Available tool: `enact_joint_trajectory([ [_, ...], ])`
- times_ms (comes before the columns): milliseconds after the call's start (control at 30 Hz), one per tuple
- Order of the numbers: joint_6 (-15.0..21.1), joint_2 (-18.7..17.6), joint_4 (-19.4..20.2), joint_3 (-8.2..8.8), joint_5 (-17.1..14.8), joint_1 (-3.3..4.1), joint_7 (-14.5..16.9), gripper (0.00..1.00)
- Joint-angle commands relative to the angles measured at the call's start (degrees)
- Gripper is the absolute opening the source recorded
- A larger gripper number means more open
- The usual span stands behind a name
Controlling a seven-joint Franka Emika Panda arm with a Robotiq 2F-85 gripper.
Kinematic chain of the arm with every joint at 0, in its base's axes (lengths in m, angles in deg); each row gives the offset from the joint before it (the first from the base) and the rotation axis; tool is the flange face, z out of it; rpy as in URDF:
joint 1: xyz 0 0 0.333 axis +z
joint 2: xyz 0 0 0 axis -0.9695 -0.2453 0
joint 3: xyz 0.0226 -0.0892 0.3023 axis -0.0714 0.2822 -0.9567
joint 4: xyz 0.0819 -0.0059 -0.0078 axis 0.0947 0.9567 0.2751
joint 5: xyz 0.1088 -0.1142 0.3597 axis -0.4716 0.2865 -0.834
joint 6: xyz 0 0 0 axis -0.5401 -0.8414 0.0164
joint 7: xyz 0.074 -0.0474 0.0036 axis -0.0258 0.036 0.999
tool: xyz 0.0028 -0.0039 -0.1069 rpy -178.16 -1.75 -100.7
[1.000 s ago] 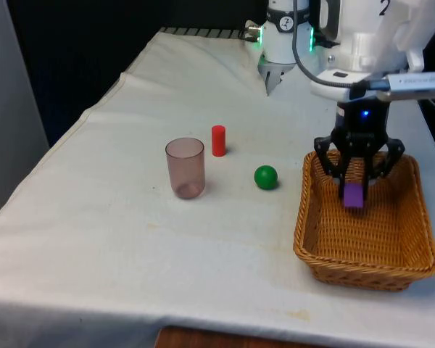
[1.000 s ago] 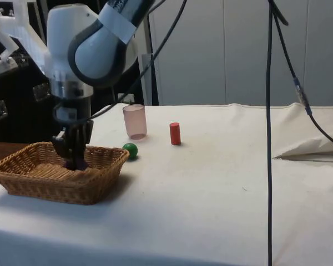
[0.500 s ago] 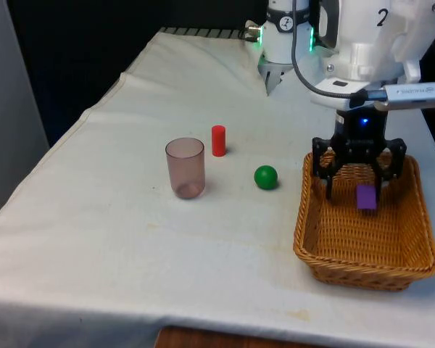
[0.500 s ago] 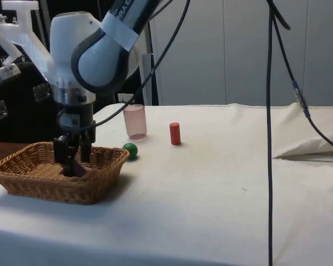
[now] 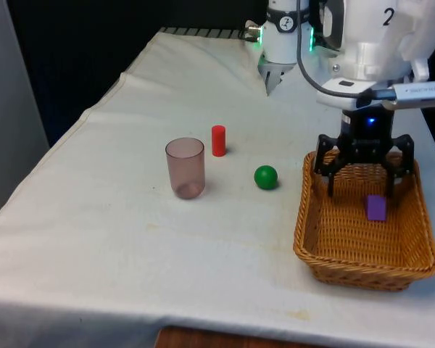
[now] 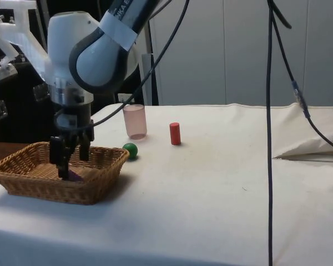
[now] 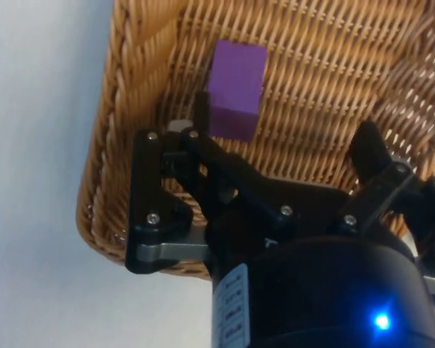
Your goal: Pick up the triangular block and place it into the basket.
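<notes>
The purple block (image 5: 376, 207) lies loose on the floor of the wicker basket (image 5: 301, 217), towards the front view's right. My gripper (image 5: 362, 185) hangs just above it inside the basket, open, with nothing between its fingers. In the wrist view the block (image 7: 235, 89) rests on the weave near the basket wall (image 7: 130, 109), beyond one fingertip, and the gripper (image 7: 283, 127) stands spread wide. In the side view the gripper (image 6: 70, 162) reaches down behind the basket's near rim (image 6: 55, 191), which hides most of the block.
On the cloth to the front view's left of the basket are a green ball (image 5: 265, 177), a red cylinder (image 5: 218, 141) and a translucent pinkish cup (image 5: 185, 167). In the side view, ball (image 6: 130, 150), cylinder (image 6: 175, 133) and cup (image 6: 135, 121) stand beyond the basket.
The gripper opened and let go of the purple block, which dropped to the basket floor. The gripper shifted slightly to the front view's right.
</notes>
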Motion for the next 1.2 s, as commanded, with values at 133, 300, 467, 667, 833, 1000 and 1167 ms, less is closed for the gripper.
enact_joint_trajectory([
  [133, -0.7, 0.1, 0.0, 0.00, 0.0, 0.00, 0.0, 1.00],
  [300, -1.1, 0.6, 0.2, -0.74, -0.5, -0.29, 0.1, 1.00],
  [467, -1.1, 1.0, 0.0, -0.34, 0.0, 0.00, -0.2, 1.00],
  [667, -3.4, 5.6, 2.5, -0.52, -0.2, -0.06, 0.0, 1.00],
  [833, -4.4, 7.7, 3.5, -0.46, -0.1, 0.00, 0.0, 1.00],
  [1000, -6.0, 10.5, 4.9, -0.23, 0.2, 0.00, 0.1, 1.00],
  [1167, -6.2, 12.9, 7.2, 0.17, 0.6, 0.00, 0.4, 1.00],
])
